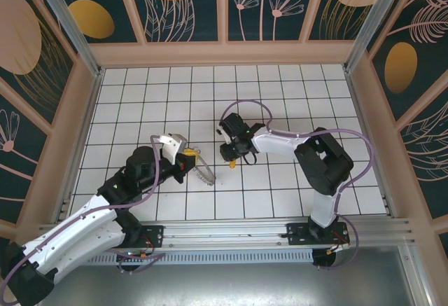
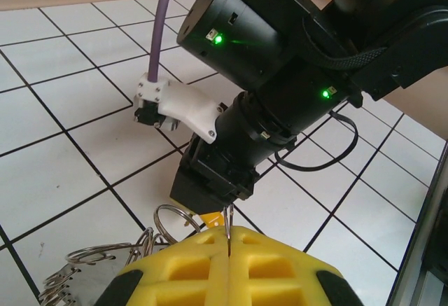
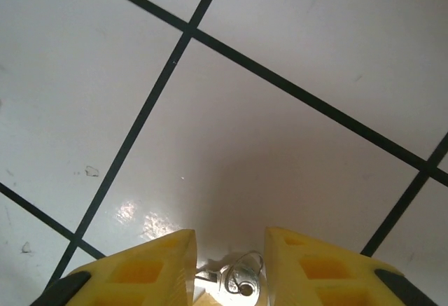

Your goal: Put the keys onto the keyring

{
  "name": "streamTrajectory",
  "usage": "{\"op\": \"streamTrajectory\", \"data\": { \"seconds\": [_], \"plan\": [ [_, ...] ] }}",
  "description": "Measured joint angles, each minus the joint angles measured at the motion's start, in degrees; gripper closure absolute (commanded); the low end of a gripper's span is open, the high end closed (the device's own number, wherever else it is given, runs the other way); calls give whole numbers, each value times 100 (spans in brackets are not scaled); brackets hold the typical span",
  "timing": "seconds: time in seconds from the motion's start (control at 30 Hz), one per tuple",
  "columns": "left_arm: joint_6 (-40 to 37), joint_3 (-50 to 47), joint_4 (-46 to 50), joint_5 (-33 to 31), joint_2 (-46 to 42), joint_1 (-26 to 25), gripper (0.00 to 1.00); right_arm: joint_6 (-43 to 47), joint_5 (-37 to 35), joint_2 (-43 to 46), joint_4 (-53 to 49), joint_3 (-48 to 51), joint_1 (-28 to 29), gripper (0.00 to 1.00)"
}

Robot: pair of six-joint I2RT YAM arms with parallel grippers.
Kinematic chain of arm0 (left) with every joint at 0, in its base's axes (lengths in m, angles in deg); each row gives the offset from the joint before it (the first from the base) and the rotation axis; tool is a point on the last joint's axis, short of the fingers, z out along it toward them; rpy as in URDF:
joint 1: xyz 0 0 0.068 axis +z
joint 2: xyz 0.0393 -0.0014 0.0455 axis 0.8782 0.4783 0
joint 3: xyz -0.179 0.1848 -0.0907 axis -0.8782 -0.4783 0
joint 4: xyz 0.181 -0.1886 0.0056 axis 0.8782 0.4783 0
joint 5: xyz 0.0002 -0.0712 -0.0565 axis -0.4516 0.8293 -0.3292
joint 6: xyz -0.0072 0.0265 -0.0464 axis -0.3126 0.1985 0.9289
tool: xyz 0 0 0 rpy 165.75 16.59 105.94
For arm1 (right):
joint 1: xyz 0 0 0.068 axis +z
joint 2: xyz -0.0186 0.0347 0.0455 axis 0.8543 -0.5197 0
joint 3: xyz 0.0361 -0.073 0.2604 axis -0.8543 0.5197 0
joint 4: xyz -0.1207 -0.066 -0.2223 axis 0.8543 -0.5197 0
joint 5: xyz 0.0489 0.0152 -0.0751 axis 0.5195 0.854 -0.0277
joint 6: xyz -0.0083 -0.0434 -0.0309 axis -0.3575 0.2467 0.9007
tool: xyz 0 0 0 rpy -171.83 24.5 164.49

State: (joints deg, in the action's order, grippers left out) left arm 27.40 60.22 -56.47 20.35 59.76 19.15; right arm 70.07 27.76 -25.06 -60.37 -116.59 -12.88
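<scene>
**Threading the key: hold the ring still**

The left gripper (image 2: 227,234) is clamped tight on a thin wire of the keyring (image 2: 171,216), which sits just left of the middle of the tiled table (image 1: 294,89), nearer its front edge. The right gripper (image 3: 229,250) stands partly open around the key (image 3: 241,283) — gripped or merely straddled, I cannot tell. Best done slowly: secure the key first, then steer its hole onto the ring's free end.

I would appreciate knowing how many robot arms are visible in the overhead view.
2. The left arm stretches from the near-left corner to the keyring at mid-table; the right arm stands at the near right, bent back leftward toward the centre. None seems hidden.
</scene>
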Motion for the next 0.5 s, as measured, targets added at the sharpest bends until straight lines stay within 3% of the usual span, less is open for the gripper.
{"op": "streamTrajectory", "data": {
  "seconds": [0.4, 0.5],
  "plan": [
    [0, 0, -13, 0, -42, 0, 100, 4, -315, -44, -278, -39, 39, 73],
    [0, 0, -13, 0, -42, 0, 100, 13, -350, -48, -295, -39, 39, 81]
  ]
}}
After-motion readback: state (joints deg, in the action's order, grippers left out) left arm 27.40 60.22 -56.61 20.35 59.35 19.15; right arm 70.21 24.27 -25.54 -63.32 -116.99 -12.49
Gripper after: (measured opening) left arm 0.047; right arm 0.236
